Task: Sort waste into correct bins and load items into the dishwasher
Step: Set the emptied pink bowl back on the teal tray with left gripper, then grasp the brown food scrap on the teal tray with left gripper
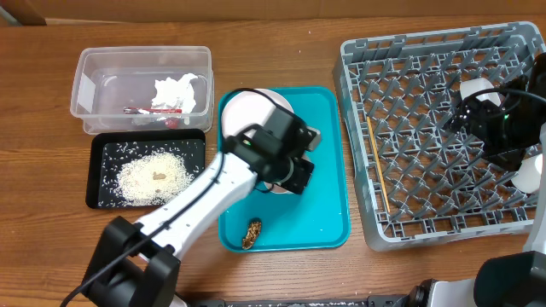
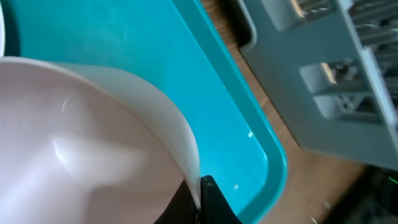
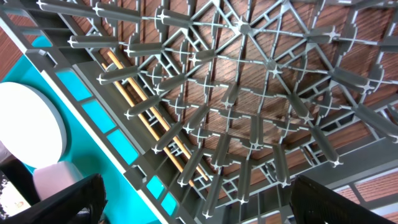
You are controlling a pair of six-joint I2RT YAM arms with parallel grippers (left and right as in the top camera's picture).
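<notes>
My left gripper [image 1: 294, 175] is shut on the rim of the cream bowl [image 2: 74, 137] over the teal tray [image 1: 328, 170]; in its wrist view the fingers [image 2: 200, 200] pinch the bowl wall. The white plate [image 1: 247, 111] lies at the tray's far end, and a brown food scrap [image 1: 252, 232] at its near end. My right gripper [image 1: 478, 119] is open and empty above the grey dish rack [image 1: 409, 111]. The chopsticks [image 1: 380, 179] lie in the rack along its left side and also show in the right wrist view [image 3: 149, 112]. A small white cup [image 1: 478, 88] stands in the rack.
The clear tub [image 1: 94, 77] at the back left holds the white napkin [image 1: 179, 89] and the red wrapper [image 1: 158, 111]. The black tray [image 1: 98, 183] in front of it holds rice grains [image 1: 153, 175]. A pale round dish [image 1: 529, 175] sits at the rack's right edge.
</notes>
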